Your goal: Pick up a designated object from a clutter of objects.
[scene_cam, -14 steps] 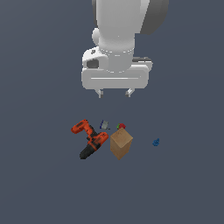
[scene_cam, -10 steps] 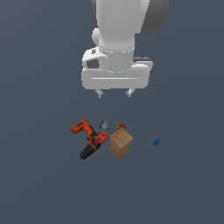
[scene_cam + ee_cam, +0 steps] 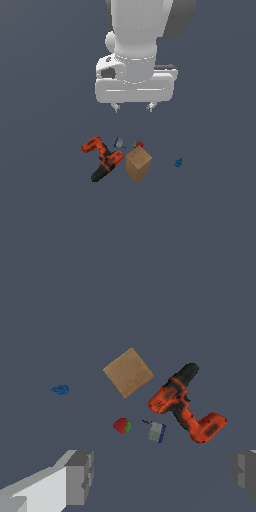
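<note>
The tan wooden block (image 3: 138, 164) stands upright on the dark floor, and the wrist view shows its top face (image 3: 128, 372). The orange-and-black drill (image 3: 102, 158) lies just to the exterior view's left of the block; it also shows in the wrist view (image 3: 186, 403). A tiny red-green strawberry (image 3: 139, 144) and a small grey-blue piece (image 3: 119, 142) lie just behind them. A tiny blue piece (image 3: 178, 162) lies apart, on the exterior view's right. My gripper (image 3: 133, 107) hangs well above the clutter, open and empty, with its fingers (image 3: 79, 476) spread wide.
The white arm and hand body (image 3: 136, 75) fill the upper middle of the exterior view. The dark grey floor (image 3: 45, 210) spreads flat on all sides, with no other objects or edges in view.
</note>
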Available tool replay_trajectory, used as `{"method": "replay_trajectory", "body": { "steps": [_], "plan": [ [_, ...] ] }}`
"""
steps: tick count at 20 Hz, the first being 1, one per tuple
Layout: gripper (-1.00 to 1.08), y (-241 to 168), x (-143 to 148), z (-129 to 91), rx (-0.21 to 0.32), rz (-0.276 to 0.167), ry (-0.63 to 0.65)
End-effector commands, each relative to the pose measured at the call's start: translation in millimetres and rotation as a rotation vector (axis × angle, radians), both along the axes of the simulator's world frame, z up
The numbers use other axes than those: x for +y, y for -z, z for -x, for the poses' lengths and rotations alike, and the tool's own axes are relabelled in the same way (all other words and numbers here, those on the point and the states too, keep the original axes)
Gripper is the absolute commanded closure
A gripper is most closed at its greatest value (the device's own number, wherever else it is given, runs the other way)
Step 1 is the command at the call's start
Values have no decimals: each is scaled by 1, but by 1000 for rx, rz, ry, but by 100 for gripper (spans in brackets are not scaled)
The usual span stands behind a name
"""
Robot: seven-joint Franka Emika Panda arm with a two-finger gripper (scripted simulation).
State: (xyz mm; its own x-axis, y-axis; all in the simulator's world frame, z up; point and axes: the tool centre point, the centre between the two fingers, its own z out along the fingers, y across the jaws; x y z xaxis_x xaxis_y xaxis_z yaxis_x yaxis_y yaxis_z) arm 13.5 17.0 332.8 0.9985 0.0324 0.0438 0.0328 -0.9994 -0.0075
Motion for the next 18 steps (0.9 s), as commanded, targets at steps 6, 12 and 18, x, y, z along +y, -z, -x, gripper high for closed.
{"method": "replay_trajectory", "body": {
  "steps": [6,12,18],
  "plan": [
    [-92,8,1,-6,2,3,-43],
    [-92,26,4,-18,8,9,-135],
    [-92,55,9,-36,17,17,-277]
  ]
}}
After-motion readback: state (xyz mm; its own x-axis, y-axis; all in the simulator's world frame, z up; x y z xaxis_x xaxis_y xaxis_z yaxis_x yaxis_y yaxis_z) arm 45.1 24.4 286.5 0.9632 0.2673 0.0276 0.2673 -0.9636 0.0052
